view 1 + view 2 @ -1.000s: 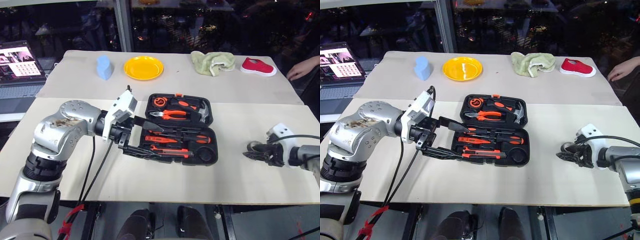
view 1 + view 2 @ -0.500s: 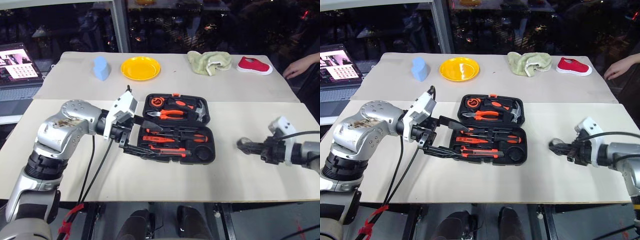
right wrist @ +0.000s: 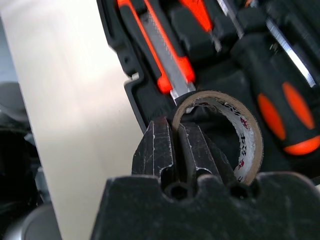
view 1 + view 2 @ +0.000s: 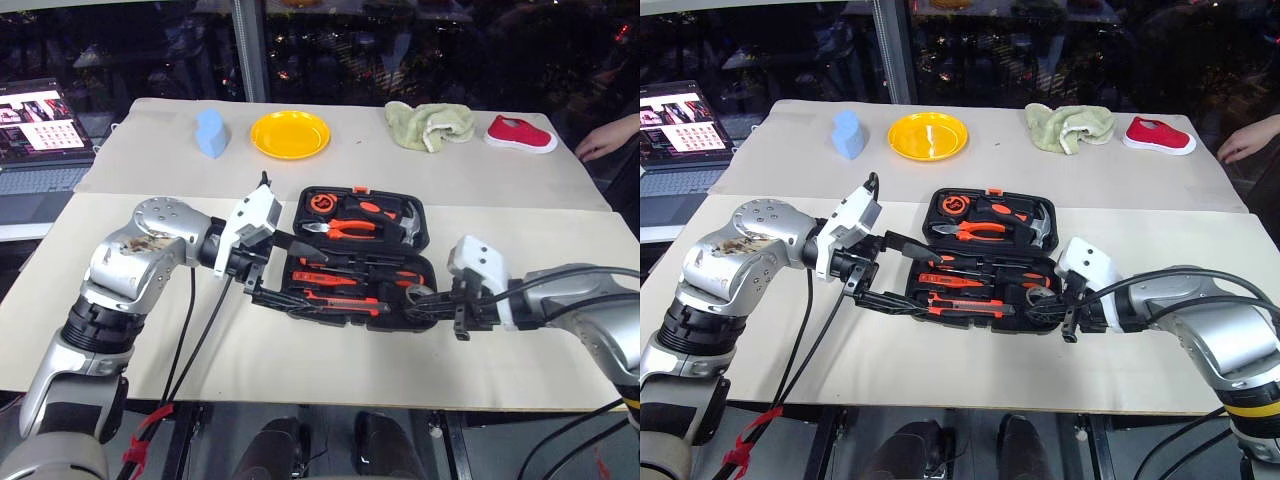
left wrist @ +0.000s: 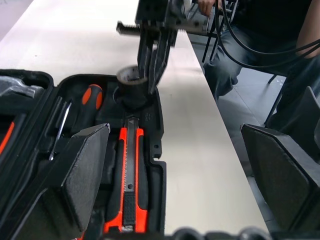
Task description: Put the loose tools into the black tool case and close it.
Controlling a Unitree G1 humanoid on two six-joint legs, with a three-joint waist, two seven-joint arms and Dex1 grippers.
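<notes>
The black tool case (image 4: 303, 199) lies open at the table's middle. In its near half sit the orange-and-black utility knife (image 4: 335, 300), two black-and-orange screwdrivers (image 4: 365, 275) and a slim tester screwdriver (image 5: 59, 127). My right gripper (image 4: 425, 308) is shut on the wall of the small black tape roll (image 4: 418, 293), holding it just over the case's near right corner. In the right wrist view the tape roll (image 3: 252, 142) hangs above a round recess beside the knife (image 3: 162, 47). My left gripper (image 4: 295, 275) stands open at the case's left end, one finger (image 5: 85, 170) over the tools, holding nothing.
Orange-handled pliers (image 4: 345, 228) and a hammer (image 4: 405, 222) fill the lid. At the back stand a blue object (image 4: 210, 133), a yellow plate (image 4: 289, 133), a green cloth (image 4: 430, 123) and a red shoe (image 4: 520, 133). A laptop (image 4: 45, 135) is far left, a person's hand (image 4: 610, 135) far right.
My right gripper closed on the tape roll at the table's right side and carried it left to the case's near right corner. The left gripper has stayed put.
</notes>
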